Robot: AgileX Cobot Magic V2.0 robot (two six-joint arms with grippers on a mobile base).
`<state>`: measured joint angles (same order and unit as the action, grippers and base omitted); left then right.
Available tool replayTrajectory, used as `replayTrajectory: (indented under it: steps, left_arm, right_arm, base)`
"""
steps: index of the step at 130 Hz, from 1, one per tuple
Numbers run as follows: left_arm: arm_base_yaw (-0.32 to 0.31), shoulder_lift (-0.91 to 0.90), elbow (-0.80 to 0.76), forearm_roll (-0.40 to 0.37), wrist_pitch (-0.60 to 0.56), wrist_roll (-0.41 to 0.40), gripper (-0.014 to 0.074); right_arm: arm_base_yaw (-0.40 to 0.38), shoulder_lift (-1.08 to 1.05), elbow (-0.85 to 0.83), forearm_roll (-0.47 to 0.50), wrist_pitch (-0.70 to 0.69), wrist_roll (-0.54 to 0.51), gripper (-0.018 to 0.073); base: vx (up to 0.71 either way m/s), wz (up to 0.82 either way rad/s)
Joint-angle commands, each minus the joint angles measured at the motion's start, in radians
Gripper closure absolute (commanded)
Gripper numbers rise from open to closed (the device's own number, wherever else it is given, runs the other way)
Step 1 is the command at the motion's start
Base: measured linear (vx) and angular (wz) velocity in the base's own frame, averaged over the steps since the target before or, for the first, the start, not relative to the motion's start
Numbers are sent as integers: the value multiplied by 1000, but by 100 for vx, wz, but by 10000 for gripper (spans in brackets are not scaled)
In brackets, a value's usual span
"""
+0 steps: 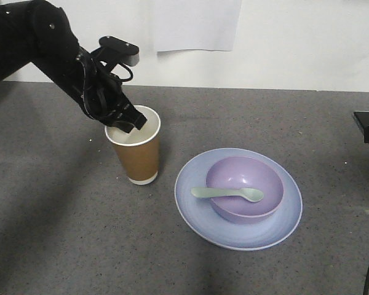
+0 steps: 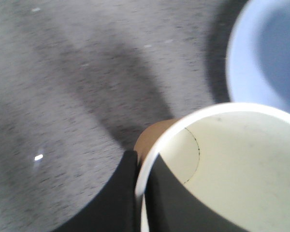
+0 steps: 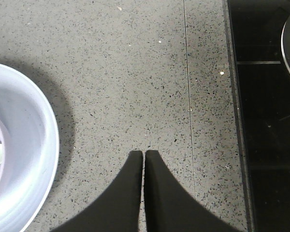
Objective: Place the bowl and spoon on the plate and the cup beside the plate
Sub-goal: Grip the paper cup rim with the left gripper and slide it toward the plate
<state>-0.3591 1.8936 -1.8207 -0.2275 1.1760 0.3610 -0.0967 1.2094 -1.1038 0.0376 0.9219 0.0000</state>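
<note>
Setting: kitchen-style test bench, probably lab mock-up. Evidence: grey speckled stone-look countertop (image 1: 61,233) with seam line; glossy black glass panel (image 3: 266,121), cooktop-like, inset at counter's right edge; plain white wall (image 1: 307,43) behind, white paper sheet (image 1: 197,24) taped up; plastic tableware and a paper cup.

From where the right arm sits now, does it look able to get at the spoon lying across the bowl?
Probably yes. The right gripper is shut and holds nothing, bare counter lies between it and the plate, and nothing covers the spoon on the bowl.
</note>
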Motion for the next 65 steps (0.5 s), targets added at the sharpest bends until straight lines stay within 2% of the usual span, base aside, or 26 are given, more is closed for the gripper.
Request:
replayTrajectory:
  steps: [1,24,65]
  left_arm:
    - [-33,-41,-27,-20,-26,2,603]
    - [-75,-21,-27,-15,-25,2,603]
    - [-76,2,-27,-5,-26,-25,597]
  right_arm:
    - [-6,-24,-26,2,-42,-12,560]
    - [-6,-24,-26,2,-41,-12,560]
    - [-6,-24,-26,2,-41,-12,560]
  base:
    - [0,0]
    - [0,0]
    - [0,0]
